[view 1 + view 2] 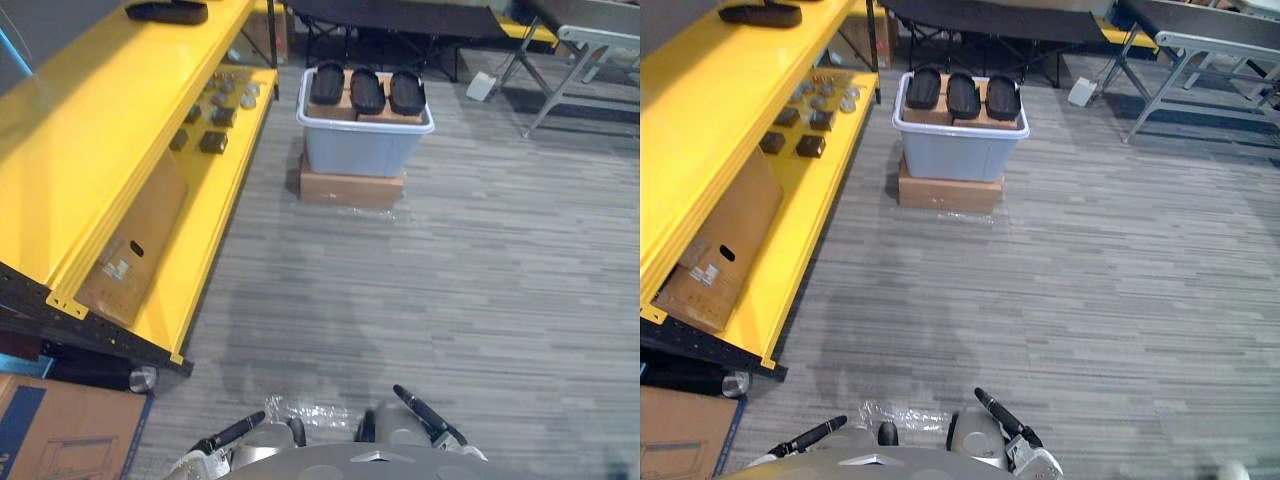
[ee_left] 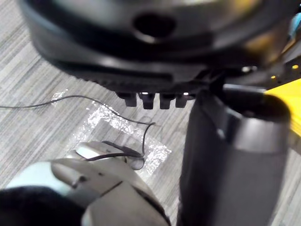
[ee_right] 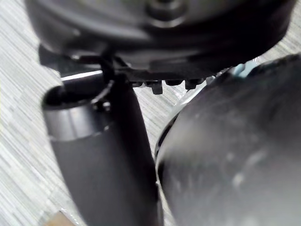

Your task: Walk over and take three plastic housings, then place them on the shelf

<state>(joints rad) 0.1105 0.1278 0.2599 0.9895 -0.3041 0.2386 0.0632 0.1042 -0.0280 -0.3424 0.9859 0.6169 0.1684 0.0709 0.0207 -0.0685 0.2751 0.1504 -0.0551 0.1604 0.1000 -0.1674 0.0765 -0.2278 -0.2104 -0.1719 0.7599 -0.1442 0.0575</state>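
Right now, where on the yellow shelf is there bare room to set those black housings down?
The top board is bare nearer than the one housing at its far end. The lower board is free between the cardboard box and the crowded small parts.

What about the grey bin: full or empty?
Loaded: three black housings lie side by side across the top of the grey bin; below them, cannot tell.

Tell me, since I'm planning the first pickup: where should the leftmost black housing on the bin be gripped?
Probably grip the leftmost housing across its narrow middle, from above. It lies flat on cardboard atop the bin, long axis pointing away; its left side is free, the middle housing close on its right.
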